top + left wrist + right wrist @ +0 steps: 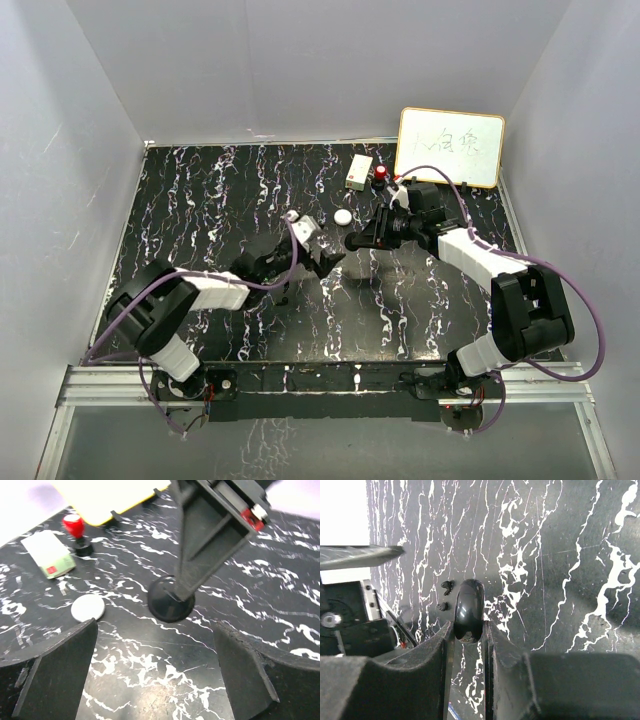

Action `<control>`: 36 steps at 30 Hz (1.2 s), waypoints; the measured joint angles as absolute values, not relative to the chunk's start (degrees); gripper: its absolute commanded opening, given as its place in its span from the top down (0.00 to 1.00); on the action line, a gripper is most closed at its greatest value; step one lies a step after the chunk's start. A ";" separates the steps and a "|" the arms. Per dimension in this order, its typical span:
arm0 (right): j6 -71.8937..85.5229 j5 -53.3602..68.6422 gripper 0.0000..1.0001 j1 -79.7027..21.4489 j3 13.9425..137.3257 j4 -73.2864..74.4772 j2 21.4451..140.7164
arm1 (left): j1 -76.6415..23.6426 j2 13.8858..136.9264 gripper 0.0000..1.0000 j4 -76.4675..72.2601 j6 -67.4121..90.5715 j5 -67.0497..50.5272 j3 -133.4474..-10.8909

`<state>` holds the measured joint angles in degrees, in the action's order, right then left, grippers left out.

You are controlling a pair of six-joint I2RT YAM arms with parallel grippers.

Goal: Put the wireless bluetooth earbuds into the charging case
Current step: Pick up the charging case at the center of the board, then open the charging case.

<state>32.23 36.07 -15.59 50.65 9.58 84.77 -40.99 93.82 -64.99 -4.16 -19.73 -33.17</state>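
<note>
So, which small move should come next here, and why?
Both earbuds lie on the table beside the black puck, which the right tool holds on edge. So probably lower the open left tool toward one.

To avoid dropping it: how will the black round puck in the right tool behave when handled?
The black round puck looks glossy, so it may slip from the right tool. Its round rim could let it roll.

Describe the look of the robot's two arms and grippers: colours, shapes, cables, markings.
Both the left arm and right arm have black joint housings joined by white link shells. A purple cable runs along each. The left gripper and right gripper are black, with two flat, wedge-shaped fingers faced in matte padding. A small red-and-white patch shows on the right gripper's body.
</note>
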 measured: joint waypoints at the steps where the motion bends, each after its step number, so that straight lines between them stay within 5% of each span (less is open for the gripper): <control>1: 32.10 36.03 1.00 -15.59 50.61 9.45 84.77 | -40.91 92.29 0.01 -64.90 -3.27 -18.02 -32.36; 11: 31.62 38.72 1.00 -15.57 46.63 4.91 82.83 | -39.86 86.59 0.01 -44.93 10.15 -1.98 -42.52; 36: 35.59 42.09 1.00 -15.57 45.52 -3.31 81.47 | -41.23 88.64 0.01 -40.88 16.73 -3.92 -40.49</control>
